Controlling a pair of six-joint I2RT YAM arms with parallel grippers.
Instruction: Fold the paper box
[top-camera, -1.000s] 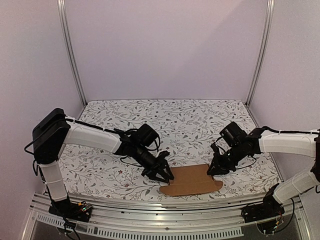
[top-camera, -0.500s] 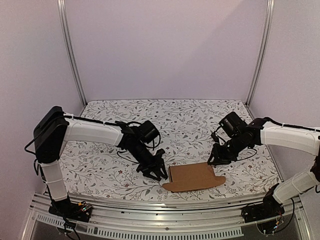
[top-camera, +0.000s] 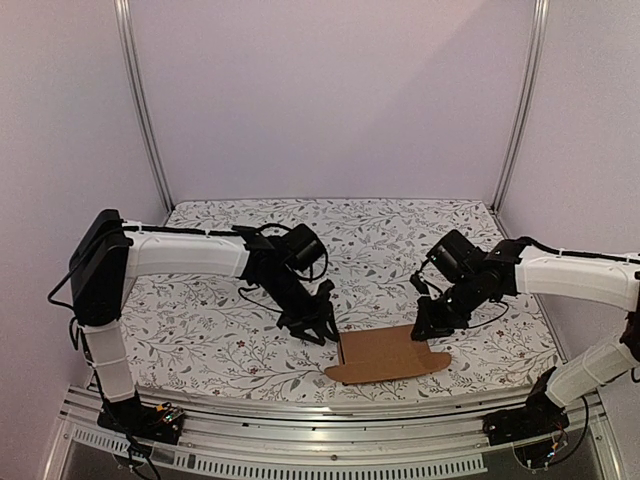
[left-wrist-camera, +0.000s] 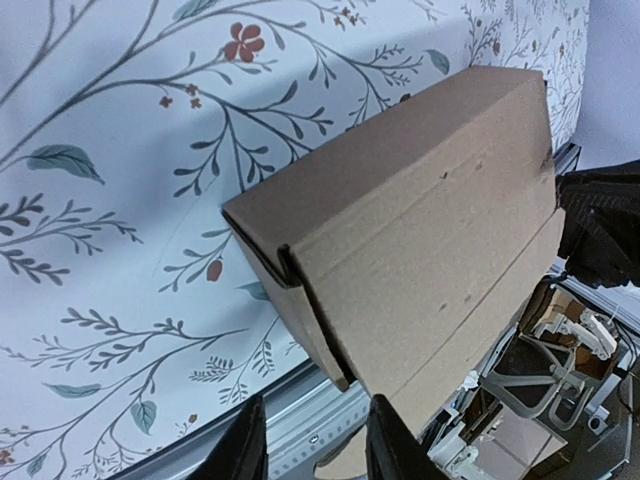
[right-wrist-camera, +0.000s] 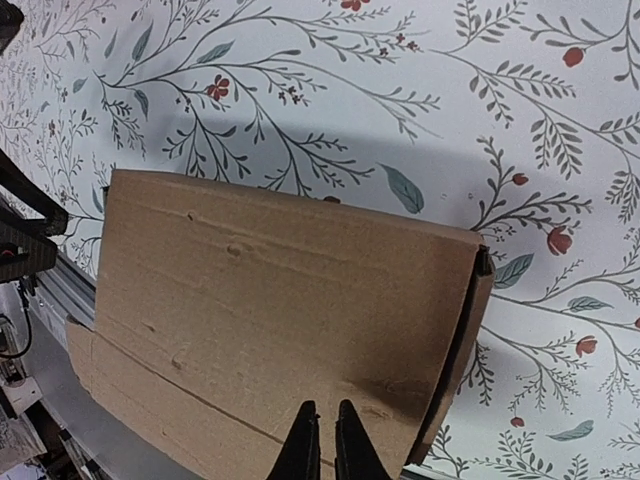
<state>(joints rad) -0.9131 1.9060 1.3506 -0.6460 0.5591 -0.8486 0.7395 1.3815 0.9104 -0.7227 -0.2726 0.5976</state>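
A slim, plain brown corrugated cardboard box (top-camera: 385, 353), partly folded with a loose flap trailing toward the rail, lies flat on the flower-and-vine-patterned counter (top-camera: 360, 240) close to its near edge, roughly midway between the two arms, its long axis running left to right along that edge. The left gripper (top-camera: 318, 325) hangs just beside the box's left end, its jaws parted with nothing between them; in the left wrist view the box's open left end, with a tucked side panel showing, lies straight ahead of the dark fingertips (left-wrist-camera: 247, 450). The right gripper (top-camera: 426, 328) comes down over the box's far right corner, its jaws drawn nearly together; the right wrist view shows the two dark fingertips (right-wrist-camera: 305, 440) close side by side above the box's flat top panel, near its right end, but whether they pinch any cardboard or merely press on it cannot be told. Both arms stand about equally near, one at each short end, the right one apparently touching or all but touching. By the look of it the box body is formed but its ends are not yet closed, so the coming move likely turns on working inward along the long axis, one arm steadying while the other tucks an end flap.
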